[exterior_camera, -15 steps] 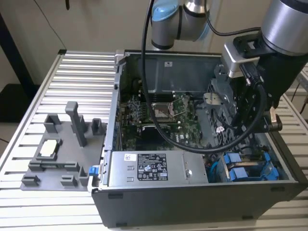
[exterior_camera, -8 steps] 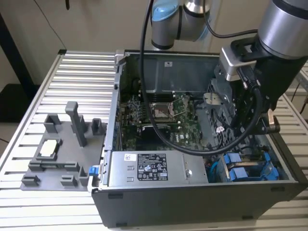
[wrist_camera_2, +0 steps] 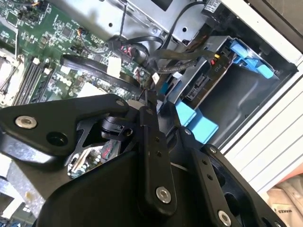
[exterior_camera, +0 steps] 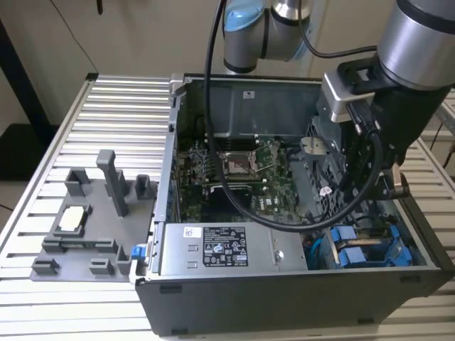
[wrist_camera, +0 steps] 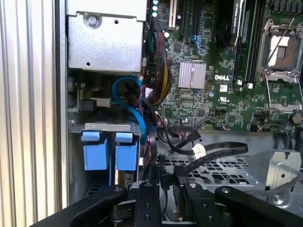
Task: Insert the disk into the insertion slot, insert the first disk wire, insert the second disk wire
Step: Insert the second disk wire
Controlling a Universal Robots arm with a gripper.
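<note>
- slatted table (exterior_camera: 106, 99) carries your open case (exterior_camera: 284, 298).
- your gripper (wrist_camera: 169, 178) is closing on a black wire (wrist_camera: 222, 152).
- disk (exterior_camera: 359, 254) sits in the case's corner, on the exterior view's right.

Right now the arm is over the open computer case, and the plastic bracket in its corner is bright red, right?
Not red: the plastic bracket is bright blue, as the exterior view shows. The arm is indeed over the open computer case.
</note>
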